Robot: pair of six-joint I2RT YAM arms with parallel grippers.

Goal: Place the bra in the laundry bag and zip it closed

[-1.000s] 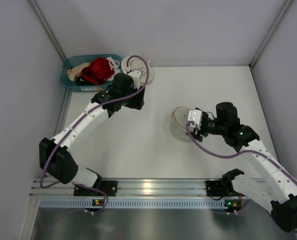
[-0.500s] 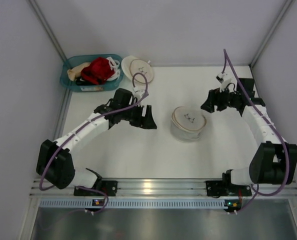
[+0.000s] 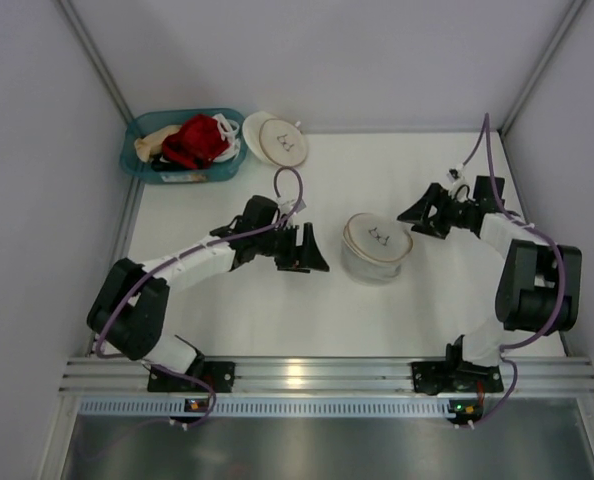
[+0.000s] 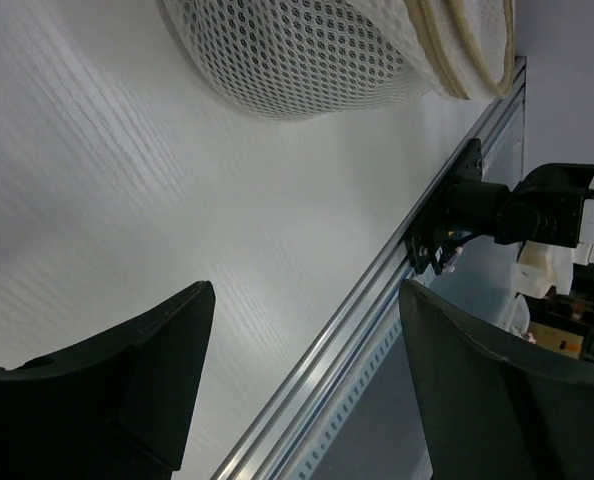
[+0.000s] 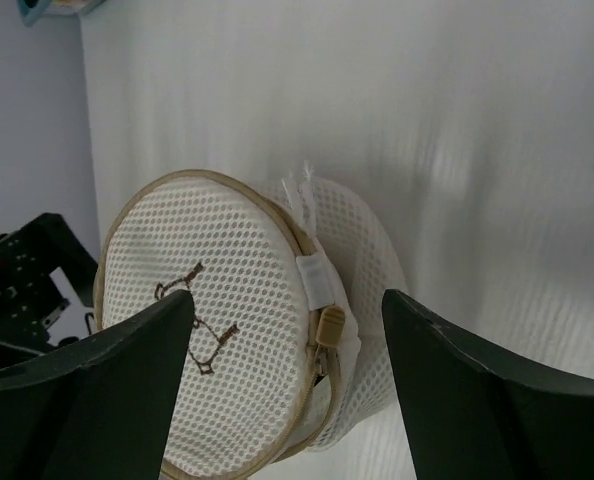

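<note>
**Laundry bag [image 3: 377, 245] at mid-tabletop, both end effectors open and empty**

Round cream-white mesh laundry bag [image 5: 207, 250] resting on the white tabletop [image 3: 277, 310], between the two arms and touched by neither. Lid down on the body, edged in tan piping. Tan zip pull [image 5: 329, 322] hanging at the rim, just below a small white fabric tab [image 5: 315, 280]. Cannot tell whether zipped all the way round. Contents not visible through the mesh.

Writing: none readable. Only a small dark brown stitched mark [image 5: 192, 315] on the lid, a looping line figure rather than letters.

Left end effector [image 3: 315, 252] low over the tabletop, just left of the bag, fingers spread wide with nothing between them. From the left wrist, same wide gap [image 4: 305, 300], the bag's mesh wall [image 4: 307, 50] ahead and the aluminium rail [image 4: 377, 290] running past.

Right end effector [image 3: 415, 212] near the bag's far right side, also gaping and empty. From the right wrist, lid and zip pull framed in the gap [image 5: 287, 305].

Bra [image 3: 169, 164] apparently in the teal basket [image 3: 129, 160] at the far left corner: dark fabric and thin strands at the basket's near edge, below the red garment [image 3: 197, 140] and beside the beige garment [image 3: 155, 143]. Too small to tell more.

Second round mesh bag [image 3: 280, 142] with tan-rimmed lid just beside the basket, well apart from the laundry bag.
</note>
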